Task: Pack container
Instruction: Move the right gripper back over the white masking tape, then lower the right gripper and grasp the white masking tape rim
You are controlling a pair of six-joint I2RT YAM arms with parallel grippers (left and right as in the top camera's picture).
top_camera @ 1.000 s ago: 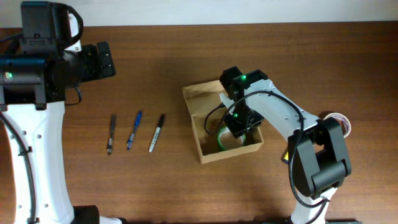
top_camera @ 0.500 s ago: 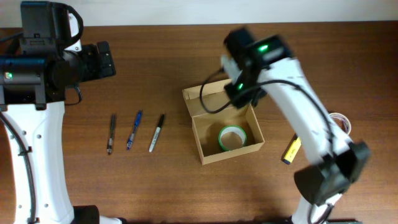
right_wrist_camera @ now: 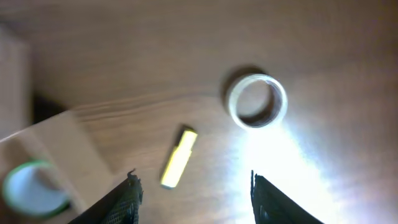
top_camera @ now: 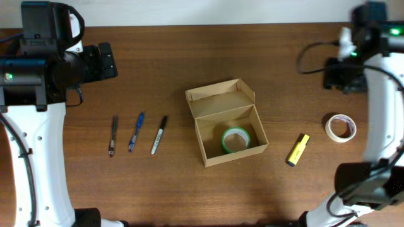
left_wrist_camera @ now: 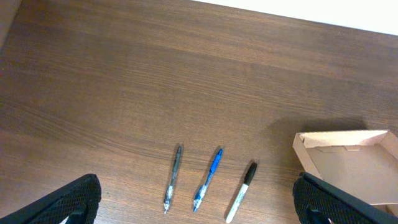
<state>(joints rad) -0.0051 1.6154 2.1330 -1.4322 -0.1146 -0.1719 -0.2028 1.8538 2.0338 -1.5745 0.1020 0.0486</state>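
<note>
The container (top_camera: 235, 155), a tan cardboard box, stands open mid-table with its flap lid tilted back. A green tape roll (top_camera: 235, 140) lies inside it. My right gripper (top_camera: 344, 75) is open and empty, high over the far right of the table and well away from the box. The blurred right wrist view shows its jaws (right_wrist_camera: 196, 199) apart above bare wood, with the container (right_wrist_camera: 56, 149) at the left. My left gripper (top_camera: 104, 62) is open and empty at the far left. Its jaws (left_wrist_camera: 199, 205) frame the pens, and the container's lid (left_wrist_camera: 348, 162) shows at the right.
A grey pen (top_camera: 113, 135), a blue pen (top_camera: 136, 131) and a black marker (top_camera: 159, 133) lie side by side left of the box. A yellow highlighter (top_camera: 297, 150) and a white tape roll (top_camera: 341, 127) lie to its right.
My right gripper has lifted out of the box and swung to the far right. The green tape roll stays in the box. The left arm has not moved.
</note>
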